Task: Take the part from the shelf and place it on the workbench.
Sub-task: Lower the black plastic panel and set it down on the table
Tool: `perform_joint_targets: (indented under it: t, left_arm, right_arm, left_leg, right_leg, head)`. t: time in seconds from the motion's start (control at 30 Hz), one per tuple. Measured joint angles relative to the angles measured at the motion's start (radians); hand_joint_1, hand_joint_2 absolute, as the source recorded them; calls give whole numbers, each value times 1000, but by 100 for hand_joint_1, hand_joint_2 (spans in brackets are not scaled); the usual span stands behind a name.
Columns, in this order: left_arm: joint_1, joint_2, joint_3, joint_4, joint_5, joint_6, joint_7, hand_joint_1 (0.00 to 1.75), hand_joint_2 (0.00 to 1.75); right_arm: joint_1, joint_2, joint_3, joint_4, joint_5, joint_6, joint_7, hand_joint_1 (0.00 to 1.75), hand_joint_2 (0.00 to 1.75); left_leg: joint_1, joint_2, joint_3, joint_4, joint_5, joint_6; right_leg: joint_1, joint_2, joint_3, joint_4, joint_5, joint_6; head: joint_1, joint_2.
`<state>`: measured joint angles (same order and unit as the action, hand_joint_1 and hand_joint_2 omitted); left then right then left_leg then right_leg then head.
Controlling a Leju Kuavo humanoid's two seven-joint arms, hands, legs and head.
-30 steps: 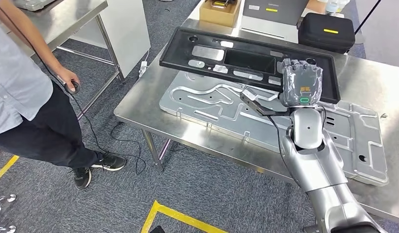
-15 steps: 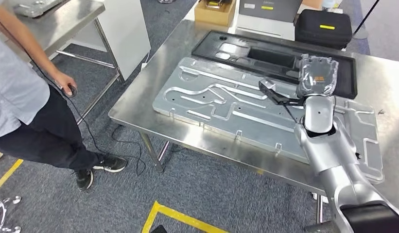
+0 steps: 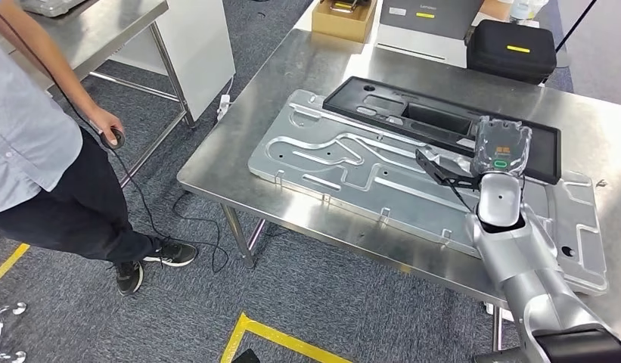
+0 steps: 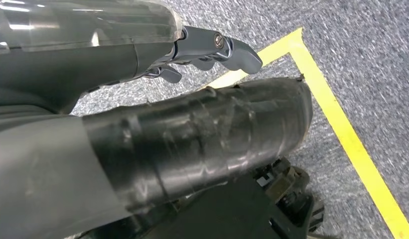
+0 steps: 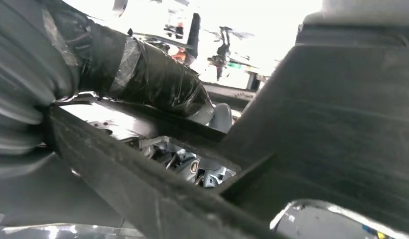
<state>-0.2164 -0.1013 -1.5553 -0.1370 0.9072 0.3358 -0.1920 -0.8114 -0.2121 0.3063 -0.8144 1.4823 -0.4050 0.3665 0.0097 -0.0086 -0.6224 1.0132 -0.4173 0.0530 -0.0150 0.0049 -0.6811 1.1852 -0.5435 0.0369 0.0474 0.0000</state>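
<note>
Part (image 3: 436, 125), a long black panel, is gripped at its near edge by the right hand (image 3: 501, 147), thumb (image 5: 142, 74) clamped over the rim. It is held low across the workbench (image 3: 292, 76), partly over a grey plate (image 3: 352, 162). Judged nearly placed; lowering and release remain. Left hand (image 4: 212, 47) hangs over the floor with nothing in it, fingers loosely curled.
</note>
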Motion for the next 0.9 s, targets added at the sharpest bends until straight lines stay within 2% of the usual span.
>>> perform_joint_targets:
  t: [0.03, 0.07, 0.1, 0.13, 0.17, 0.23, 0.27, 0.3, 0.4, 0.47, 0.5, 0.57, 0.6, 0.63, 0.67, 0.73, 0.77, 0.83, 0.9]
  left_arm:
    - [1, 0, 0, 0, 1, 1, 0, 0, 0]
    - [1, 0, 0, 0, 2, 2, 1, 0, 0]
    - [1, 0, 0, 0, 3, 3, 1, 0, 0]
    - [2, 0, 0, 0, 4, 4, 1, 0, 0]
    - [2, -1, 0, 0, 6, 5, 1, 0, 0]
    - [1, -2, 0, 0, 10, 8, 0, 0, 0]
    - [1, -2, 0, 0, 13, 10, 0, 0, 0]
    - [1, -2, 0, 0, 15, 12, 0, 0, 0]
    - [4, -2, 0, 0, 21, 15, -1, 0, 0]
    - [4, -1, 0, 0, 22, 15, -3, 0, 0]
    - [5, -1, 0, 0, 24, 16, -3, 0, 0]
    - [8, -1, 0, 0, 29, 16, -5, 0, 0]
    - [11, -1, 0, 0, 33, 17, -7, 0, 0]
    - [14, -1, 0, 0, 36, 17, -9, 0, 0]
    - [16, -1, 0, 0, 40, 19, -11, 0, 0]
    - [17, 0, 0, 0, 49, 22, -18, 0, 0]
    - [18, 2, 1, 0, 54, 25, -21, 0, 0]
    - [21, 4, 4, 0, 65, 30, -28, 0, 0]
    - [27, 5, 9, 0, 76, 34, -35, 0, 0]
  right_arm:
    - [13, 0, 0, 3, 1, 0, 4, 16, 175]
    - [27, 0, 0, 6, 1, 1, 7, 0, 175]
    - [42, 0, 1, 8, 2, 3, 9, 0, 175]
    - [57, 1, 1, 10, 2, 5, 10, 0, 175]
    - [68, 2, 3, 12, 2, 8, 12, 0, 175]
    - [81, 4, 6, 13, 3, 13, 16, 0, 175]
    - [86, 6, 8, 13, 3, 15, 19, 0, 175]
    - [93, 7, 11, 14, 3, 17, 22, 0, 175]
    - [123, 12, 24, 12, 4, 17, 25, 0, 175]
    - [137, 17, 31, 8, 4, 16, 25, 0, 175]
    - [143, 20, 35, 5, 4, 15, 25, 0, 175]
    - [155, 22, 45, -3, 4, 11, 24, 0, 175]
    - [162, 23, 49, -10, 4, 13, 20, 0, 175]
    - [167, 23, 53, -18, 4, 20, 13, 0, 175]
    - [171, 23, 56, -27, 4, 35, 1, 0, 175]
    - [177, 23, 59, -48, 4, 87, -31, 0, 175]
    - [179, 22, 60, -60, 3, 121, -49, 0, 175]
    - [187, 15, 60, -86, 1, 191, -78, 0, 175]
    - [200, 2, 62, -125, -1, 247, -101, 0, 87]
  left_leg:
    - [0, 0, 0, 0, -1, 2]
    - [0, 0, 1, 1, -2, 2]
    - [0, -1, 2, 2, -4, 2]
    - [1, -1, 3, 3, -6, 0]
    - [1, -2, 5, 6, -9, -3]
    - [-1, -2, 7, 12, -16, -12]
    - [-2, -2, 7, 14, -18, -17]
    - [-4, -2, 7, 14, -19, -22]
    - [-3, -2, 9, 17, -27, -37]
    - [-1, 0, -13, 73, -66, -46]
    - [0, 2, -38, 131, -97, -49]
    - [1, 2, -98, 261, -151, -52]
    - [1, 2, -114, 294, -156, -52]
    - [1, 2, -110, 288, -142, -50]
    - [1, 2, -86, 241, -112, -46]
    - [-2, 3, -13, 102, -54, -35]
    - [-4, 3, 13, 50, -39, -30]
    - [-8, 3, 30, 15, -37, -25]
    - [-6, 4, 32, 7, -30, -16]
  right_leg:
    - [-1, 0, -34, 63, -23, 4]
    - [-2, 0, -60, 107, -32, 7]
    - [-4, 0, -69, 115, -22, 8]
    - [-7, -1, -58, 85, 6, 9]
    - [-9, -2, -30, 24, 45, 9]
    - [-9, -4, 31, -103, 95, 4]
    - [-7, -4, 48, -137, 103, -1]
    - [-3, -3, 54, -149, 101, -6]
    - [-2, -3, 59, -152, 104, -27]
    - [-5, -5, 62, -155, 105, -42]
    - [-4, -5, 63, -155, 105, -47]
    - [-1, -6, 63, -155, 104, -51]
    - [1, -7, 64, -155, 104, -52]
    - [3, -6, 66, -154, 103, -52]
    - [4, -5, 68, -154, 103, -52]
    - [9, -3, 70, -153, 102, -50]
    - [10, -2, 71, -153, 101, -47]
    - [12, 0, 71, -154, 102, -37]
    - [10, 0, 72, -154, 102, -25]
  head:
    - [0, 0]
    - [0, 0]
    - [0, 0]
    - [0, 0]
    - [0, 0]
    - [0, 0]
    - [0, 0]
    - [-1, 0]
    - [-1, 0]
    - [-2, 0]
    - [-2, 0]
    - [-2, 0]
    - [-2, 0]
    - [-2, 0]
    - [-2, 0]
    - [-2, 0]
    - [-2, 0]
    - [-2, 0]
    - [-2, 0]
